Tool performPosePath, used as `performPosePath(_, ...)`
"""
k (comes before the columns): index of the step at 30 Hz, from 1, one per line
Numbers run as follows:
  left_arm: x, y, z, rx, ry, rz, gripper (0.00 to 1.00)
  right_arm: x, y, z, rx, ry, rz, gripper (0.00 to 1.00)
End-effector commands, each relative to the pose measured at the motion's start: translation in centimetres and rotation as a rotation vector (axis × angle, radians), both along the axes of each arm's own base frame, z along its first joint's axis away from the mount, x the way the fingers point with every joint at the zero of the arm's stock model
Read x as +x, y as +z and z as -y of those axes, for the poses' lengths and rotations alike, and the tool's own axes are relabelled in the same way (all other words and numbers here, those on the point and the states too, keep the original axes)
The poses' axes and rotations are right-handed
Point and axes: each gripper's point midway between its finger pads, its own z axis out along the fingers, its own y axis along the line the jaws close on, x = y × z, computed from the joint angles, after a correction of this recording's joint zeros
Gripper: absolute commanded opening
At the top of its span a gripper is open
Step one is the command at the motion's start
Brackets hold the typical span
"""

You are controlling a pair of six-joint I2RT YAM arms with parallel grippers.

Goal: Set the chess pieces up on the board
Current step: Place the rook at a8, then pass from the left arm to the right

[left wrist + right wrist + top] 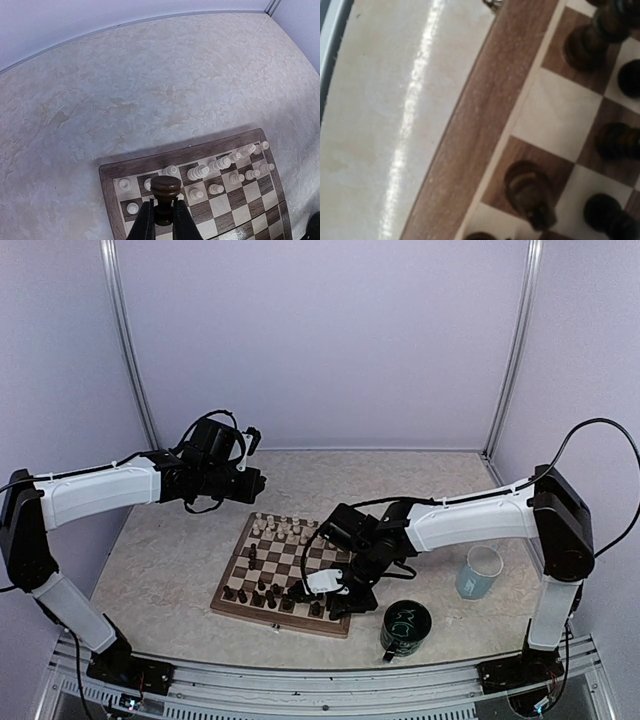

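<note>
The board lies mid-table, with cream pieces on its far rows and dark pieces on its near rows. My left gripper hovers over the table just beyond the board's far left corner. In the left wrist view it is shut on a dark brown piece above the cream rows. My right gripper is low over the board's near right corner. Its wrist view shows only the board's border and dark pieces; its fingers are hidden.
A dark green mug stands just off the board's near right corner, under the right arm. A pale blue mug stands further right. Purple walls close the back and sides.
</note>
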Motion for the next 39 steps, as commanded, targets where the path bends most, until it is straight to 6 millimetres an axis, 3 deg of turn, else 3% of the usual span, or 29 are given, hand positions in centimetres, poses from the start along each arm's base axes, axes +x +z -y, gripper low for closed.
performPosePath(1, 0.3, 0.6, 0.2, -0.004, -0.014, 0.013, 0.00, -0.1, 0.4, -1.2, 0.023, 0.005, 0.007, 0.22)
performPosePath(17, 0.2, -0.3, 0.6, 0.000, -0.033, -0.017, 0.00, -0.1, 1.1, -1.5, 0.034, 0.008, 0.003, 0.24)
performPosePath(20, 0.1, -0.4, 0.8, 0.002, -0.045, -0.021, 0.00, -0.3, 2.3, -1.2, 0.043, 0.014, 0.003, 0.28)
performPosePath(24, -0.9, -0.5, 2.2, -0.027, -0.141, -0.054, 0.00, 0.1, 5.5, -0.9, 0.079, 0.029, 0.049, 0.33)
performPosePath(26, -2.0, -0.3, 3.5, -0.059, -0.222, -0.082, 0.00, 0.9, 7.5, -0.6, 0.108, 0.022, 0.068, 0.35)
performPosePath(31, -5.9, -0.4, 7.3, -0.099, -0.433, -0.168, 0.00, 5.1, 12.1, 0.6, 0.178, -0.049, 0.139, 0.35)
performPosePath(36, -9.8, -0.5, 10.0, -0.137, -0.602, -0.272, 0.01, 9.9, 14.0, 1.5, 0.195, -0.149, 0.347, 0.36)
performPosePath(39, -11.6, -0.8, 11.1, -0.153, -0.670, -0.335, 0.02, 11.3, 14.6, 1.5, 0.195, -0.163, 0.435, 0.37)
